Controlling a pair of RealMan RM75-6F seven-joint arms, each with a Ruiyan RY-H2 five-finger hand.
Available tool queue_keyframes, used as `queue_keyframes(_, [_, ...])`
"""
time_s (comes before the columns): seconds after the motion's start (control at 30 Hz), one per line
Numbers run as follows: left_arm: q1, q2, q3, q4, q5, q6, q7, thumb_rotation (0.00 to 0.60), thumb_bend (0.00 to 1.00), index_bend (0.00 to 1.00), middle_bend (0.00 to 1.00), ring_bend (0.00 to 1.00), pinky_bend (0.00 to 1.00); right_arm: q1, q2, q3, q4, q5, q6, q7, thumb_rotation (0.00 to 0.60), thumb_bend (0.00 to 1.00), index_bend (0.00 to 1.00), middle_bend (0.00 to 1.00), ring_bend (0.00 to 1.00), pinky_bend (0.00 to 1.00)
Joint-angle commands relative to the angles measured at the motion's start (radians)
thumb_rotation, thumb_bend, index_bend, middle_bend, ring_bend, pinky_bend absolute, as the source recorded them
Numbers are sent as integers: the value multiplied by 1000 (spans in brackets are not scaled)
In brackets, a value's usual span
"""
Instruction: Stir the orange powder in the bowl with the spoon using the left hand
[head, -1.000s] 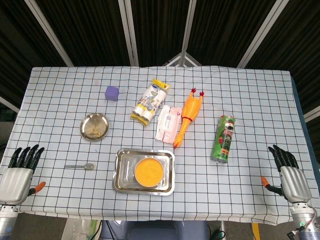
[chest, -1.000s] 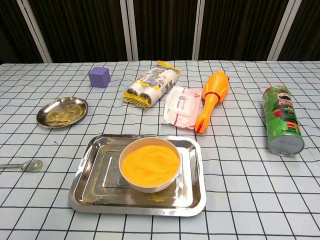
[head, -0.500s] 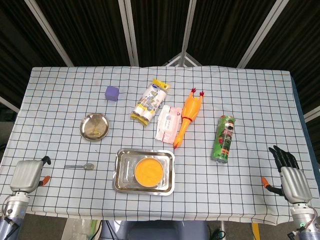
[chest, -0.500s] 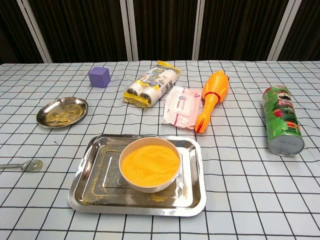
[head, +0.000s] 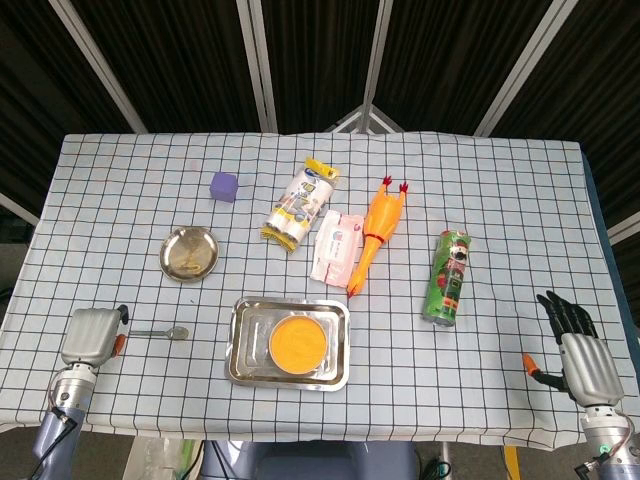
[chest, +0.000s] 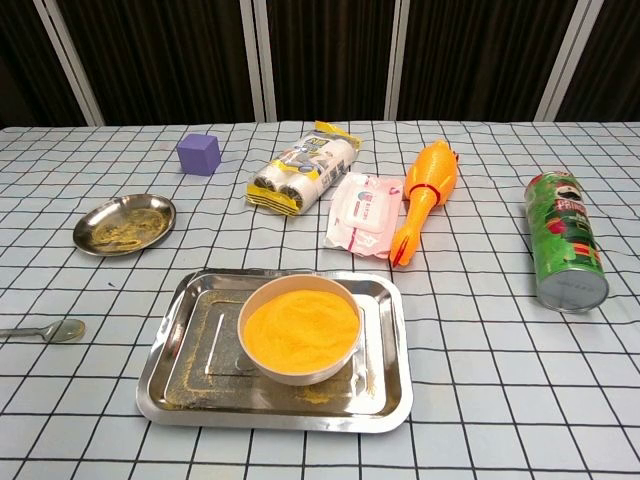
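A checked cloth (head: 120, 200) covers the table, and on it a shiny rectangular steel tray (head: 243, 350) holds a round white bowl (chest: 300, 372) heaped with fine orange powder (head: 298, 342). The slim metal spoon (head: 160, 333) lies flat just beyond the left hand (head: 90, 335), whose fingers are mostly hidden, so I cannot tell their state, though it is holding nothing. The right hand (head: 575, 350) rests well apart with dark fingers (head: 562, 312) spread, holding nothing.

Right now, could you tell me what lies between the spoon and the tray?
Nothing: in the head view, only bare checked cloth lies between the spoon and the tray. The chest view shows the same.
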Motion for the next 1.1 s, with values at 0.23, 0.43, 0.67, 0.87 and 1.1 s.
queue_keyframes(0.23, [-28,-77,3,37,-45,-13,33,600,490,480,1000,999,959,0,1,0,-1,2,-1,2,600,370,0,0,0,0])
queue_keyframes(0.43, [-38,-108,5,56,-61,-10,43,600,511,489,1000,999,960,0,0,1,-1,3,-2,2,600,371,0,0,0,0])
queue_keyframes(0.67, [-45,-129,6,71,-79,-1,47,600,516,495,1000,999,959,0,1,0,-2,1,-1,5,600,370,0,0,0,0])
queue_keyframes(0.87, [-52,-139,5,75,-91,0,48,600,525,491,1000,999,960,-1,2,0,-4,1,-1,6,600,370,0,0,0,0])
queue_keyframes(1.1, [-58,-149,10,79,-102,2,52,600,534,491,1000,999,960,-1,2,0,-5,2,-2,7,600,370,0,0,0,0])
